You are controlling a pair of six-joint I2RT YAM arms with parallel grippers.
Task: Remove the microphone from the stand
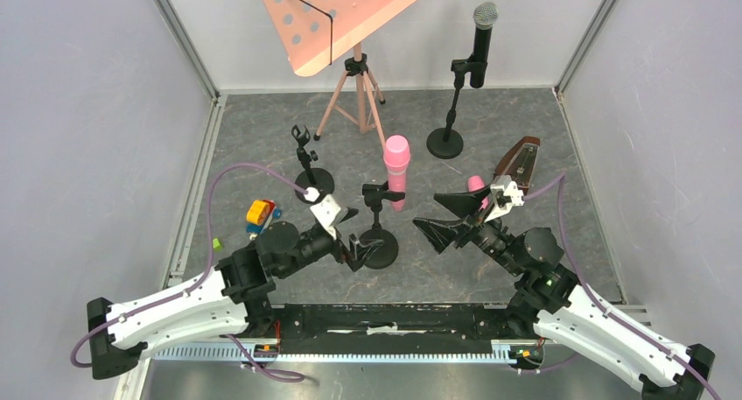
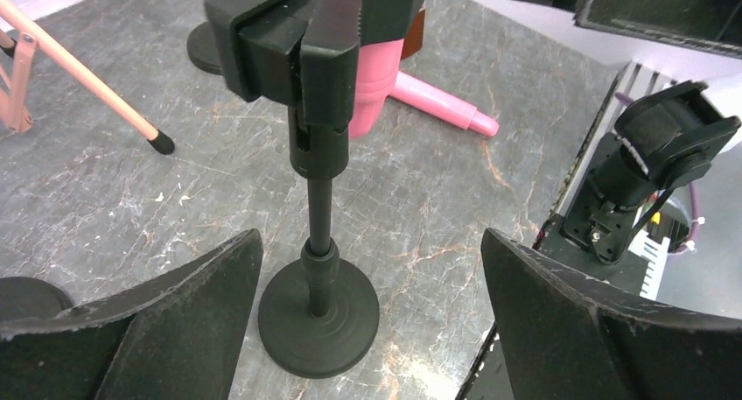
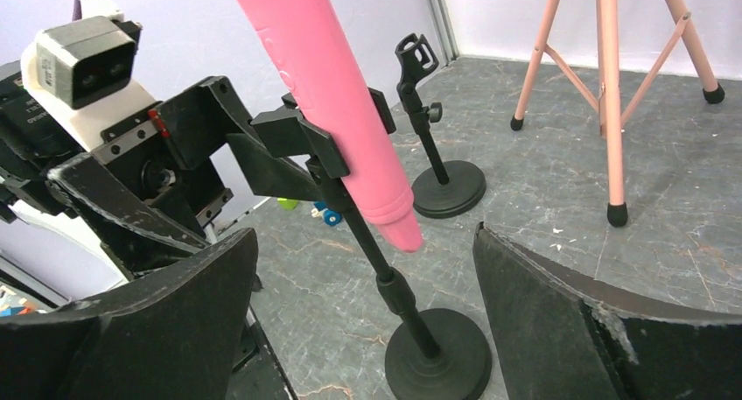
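Note:
A pink microphone (image 1: 396, 168) stands upright in the clip of a short black stand (image 1: 378, 247) at the table's middle. My left gripper (image 1: 359, 251) is open and raised beside the stand's pole; in the left wrist view its open gripper (image 2: 369, 242) frames the base (image 2: 319, 317), with the microphone (image 2: 376, 76) above. My right gripper (image 1: 448, 218) is open and empty just right of the stand. In the right wrist view the gripper (image 3: 364, 234) frames the pole, and the microphone (image 3: 324, 94) leans in the clip (image 3: 289, 137). Neither gripper touches the microphone.
A black microphone (image 1: 483, 41) on a taller stand is at the back right. An empty small stand (image 1: 308, 168) is left of centre. A pink music stand (image 1: 350, 32) is behind. A pink stick (image 2: 446, 107), a brown wooden object (image 1: 521, 159) and a small toy (image 1: 260, 212) lie nearby.

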